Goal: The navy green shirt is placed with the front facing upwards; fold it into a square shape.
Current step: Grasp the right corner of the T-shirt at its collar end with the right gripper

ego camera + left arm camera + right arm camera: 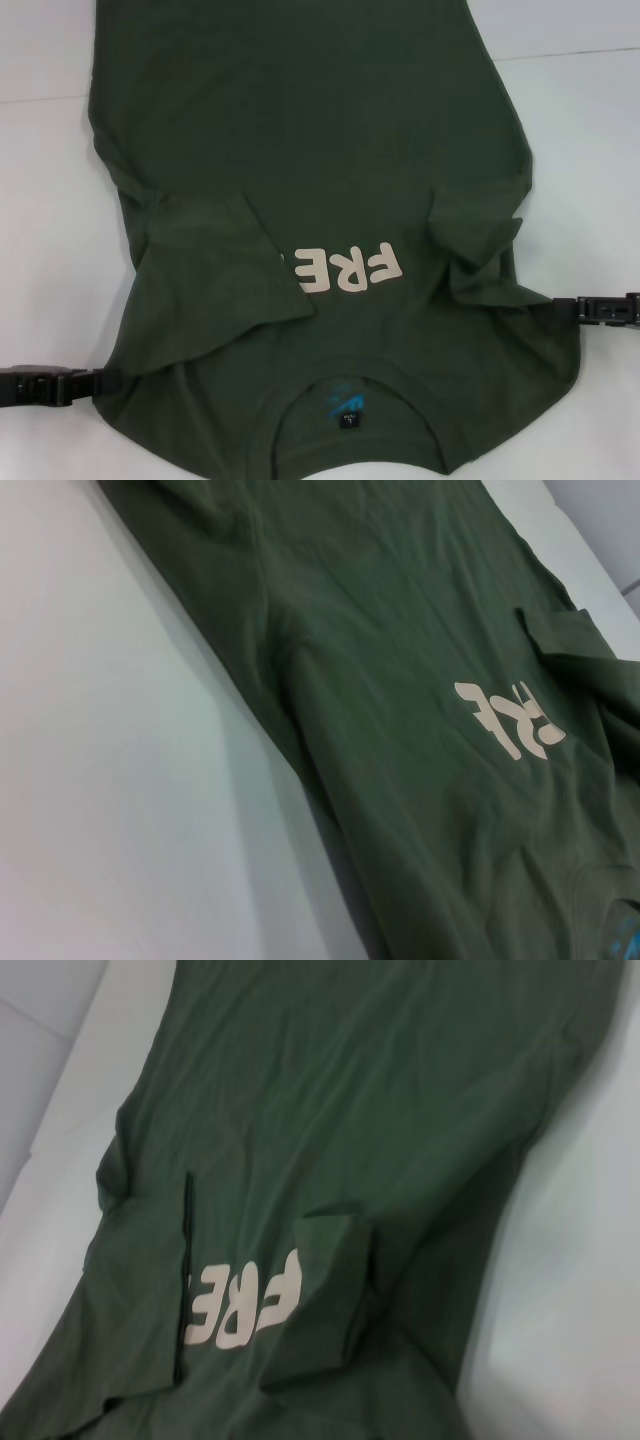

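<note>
The left gripper [105, 381] sits low at the shirt's [300, 120] left shoulder edge, and the right gripper [565, 306] at its right shoulder edge; the left one's fingers are most likely pinching cloth; whether the right one's are apart or pinching cloth I cannot tell. The shirt lies front up on the white table [50, 230], collar [350, 405] nearest the robot, both sleeves folded inward, the left one covering part of the cream print [345, 270].

white table [45, 230], seam line across [580, 52]
</note>
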